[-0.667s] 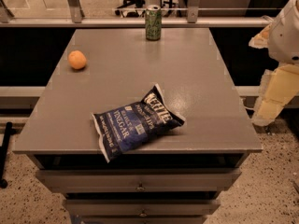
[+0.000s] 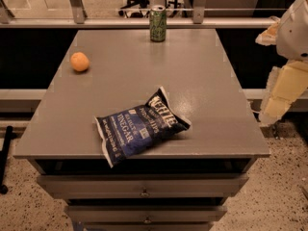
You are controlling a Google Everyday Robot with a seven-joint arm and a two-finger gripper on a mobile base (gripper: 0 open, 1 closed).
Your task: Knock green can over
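Observation:
The green can (image 2: pixel 157 23) stands upright at the far edge of the grey table (image 2: pixel 202 81), near the middle of that edge. It has a mottled light-green print and a silver top. My arm with the gripper (image 2: pixel 281 97) hangs off the table's right edge, well to the right of the can and nearer to me. It touches nothing. Its cream-coloured lower part points down beside the table edge.
An orange fruit (image 2: pixel 79 61) lies at the far left of the table. A blue chip bag (image 2: pixel 139 126) lies near the front middle. Drawers (image 2: pixel 144 191) sit under the tabletop. A rail and posts (image 2: pixel 77 6) run behind the table.

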